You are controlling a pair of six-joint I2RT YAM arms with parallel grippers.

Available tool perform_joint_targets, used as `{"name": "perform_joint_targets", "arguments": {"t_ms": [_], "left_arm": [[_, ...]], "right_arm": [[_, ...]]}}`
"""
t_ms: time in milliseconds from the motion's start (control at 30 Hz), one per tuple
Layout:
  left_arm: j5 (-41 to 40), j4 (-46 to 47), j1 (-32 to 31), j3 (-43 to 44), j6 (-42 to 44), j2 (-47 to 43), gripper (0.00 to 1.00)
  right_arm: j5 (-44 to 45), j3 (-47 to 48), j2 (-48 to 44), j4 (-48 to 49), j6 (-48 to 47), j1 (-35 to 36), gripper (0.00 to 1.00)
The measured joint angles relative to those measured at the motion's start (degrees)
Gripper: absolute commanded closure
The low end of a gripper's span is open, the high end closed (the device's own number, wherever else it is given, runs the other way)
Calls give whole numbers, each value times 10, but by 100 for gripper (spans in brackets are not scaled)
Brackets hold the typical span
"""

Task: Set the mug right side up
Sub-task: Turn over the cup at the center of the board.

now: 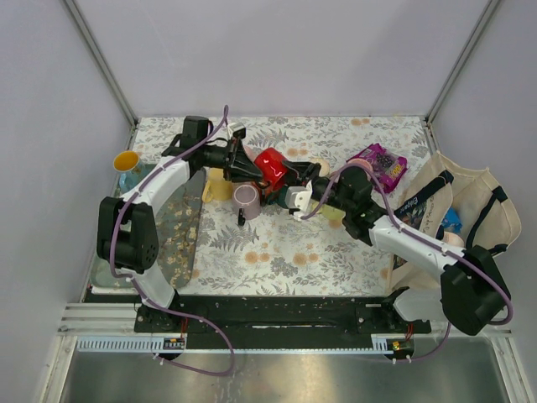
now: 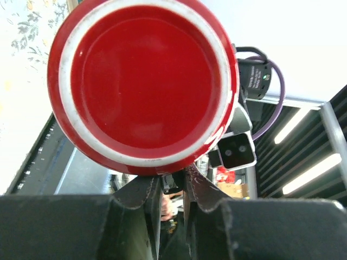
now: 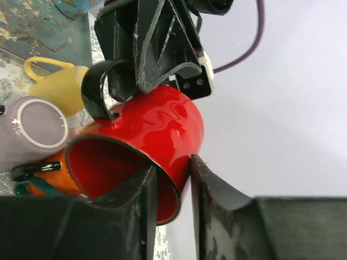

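The red mug (image 1: 270,166) with a black handle (image 3: 97,97) is held in the air over the back middle of the table, tipped on its side. My left gripper (image 1: 250,164) is closed at the handle side; in the left wrist view the mug's red base (image 2: 142,81) fills the frame above my left gripper (image 2: 172,181), whose jaws stand nearly together. My right gripper (image 3: 173,179) is closing on the mug's wall (image 3: 157,127), one finger inside the opening and one outside. In the top view my right gripper (image 1: 289,186) is at the mug's right.
A yellow mug (image 1: 216,185) and a lilac mug (image 1: 247,200) stand just below the red one. A purple packet (image 1: 379,165) lies at the back right, a tote bag (image 1: 453,210) on the right, a blue mug with a yellow inside (image 1: 127,161) at the left.
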Motion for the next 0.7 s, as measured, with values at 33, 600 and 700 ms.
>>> {"name": "perform_joint_targets", "arguments": {"t_ms": [33, 600, 700], "left_arm": [[0, -8, 0, 5, -2, 2, 92], [21, -54, 36, 19, 28, 8, 13], [8, -54, 62, 19, 53, -1, 1]], "right_arm": [[4, 1, 1, 3, -5, 0, 90], [51, 42, -27, -202, -6, 1, 100], [38, 110, -35, -372, -6, 1, 100]]}}
